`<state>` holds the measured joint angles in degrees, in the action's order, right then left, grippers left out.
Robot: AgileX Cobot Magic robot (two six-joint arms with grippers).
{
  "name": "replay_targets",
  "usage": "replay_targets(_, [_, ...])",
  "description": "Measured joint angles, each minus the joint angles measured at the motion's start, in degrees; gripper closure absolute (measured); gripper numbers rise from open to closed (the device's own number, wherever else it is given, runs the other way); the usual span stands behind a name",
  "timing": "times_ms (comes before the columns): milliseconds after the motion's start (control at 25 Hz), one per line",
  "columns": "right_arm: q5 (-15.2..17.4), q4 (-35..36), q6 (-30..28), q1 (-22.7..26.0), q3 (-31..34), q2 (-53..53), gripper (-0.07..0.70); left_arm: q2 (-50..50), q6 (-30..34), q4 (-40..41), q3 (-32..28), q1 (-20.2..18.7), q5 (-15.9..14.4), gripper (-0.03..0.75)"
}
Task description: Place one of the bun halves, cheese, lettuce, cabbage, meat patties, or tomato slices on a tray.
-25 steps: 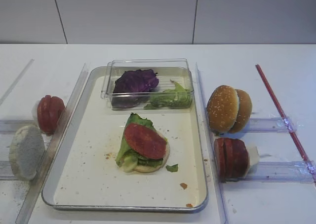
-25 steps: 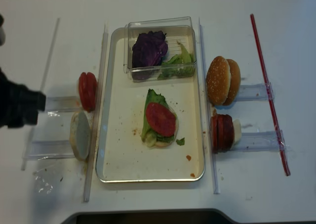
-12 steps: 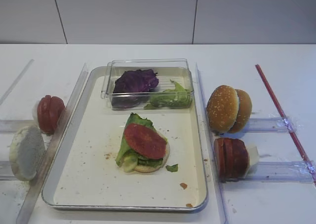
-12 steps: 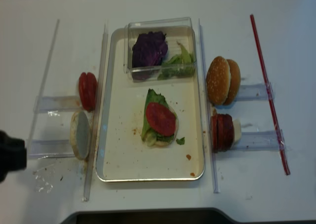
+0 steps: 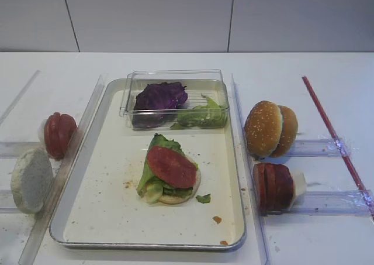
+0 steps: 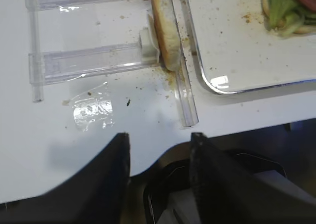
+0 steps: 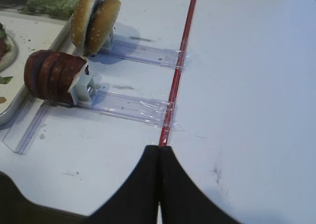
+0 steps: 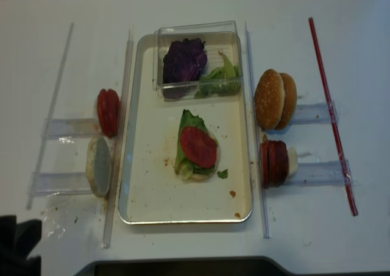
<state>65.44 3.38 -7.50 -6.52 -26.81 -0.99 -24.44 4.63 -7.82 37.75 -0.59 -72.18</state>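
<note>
The metal tray point(image 5: 111, 218) holds a pale bun half topped with lettuce point(image 5: 160, 143) and one of the tomato slices point(image 5: 171, 166). A clear box point(image 5: 173, 76) at its far end holds cabbage point(image 5: 159, 95) and more lettuce point(image 5: 201, 116). Left of the tray stand more tomato slices point(image 5: 59, 134) and a pale bun half point(image 5: 31, 179); right of it are sesame bun halves point(image 5: 270, 128) and meat patties point(image 5: 274, 186). No cheese shows. My left gripper point(image 6: 160, 137) hangs open and empty over the table's front-left edge. My right gripper point(image 7: 159, 149) is shut and empty near the red strip's end.
Clear plastic racks point(image 5: 318, 202) and long rails point(image 5: 242, 159) flank the tray. A red strip point(image 5: 330, 130) runs along the right side. A scrap of clear tape point(image 6: 93, 110) and crumbs lie near the front-left corner, beside the table edge.
My left arm has drawn back from beside the left racks to the table's front-left corner. The food and my right gripper have not moved.
</note>
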Motion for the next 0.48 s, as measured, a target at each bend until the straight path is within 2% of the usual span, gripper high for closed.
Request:
replay_targets(200, [0.0,0.0,0.0,0.0,0.0,0.0,0.615,5.9,0.5,-0.4,-3.5,0.0,-0.1,0.46])
replay_targets(480, [0.0,0.0,0.0,0.0,0.0,0.0,0.615,15.9,0.6,-0.2,-7.9,0.0,1.4,0.463])
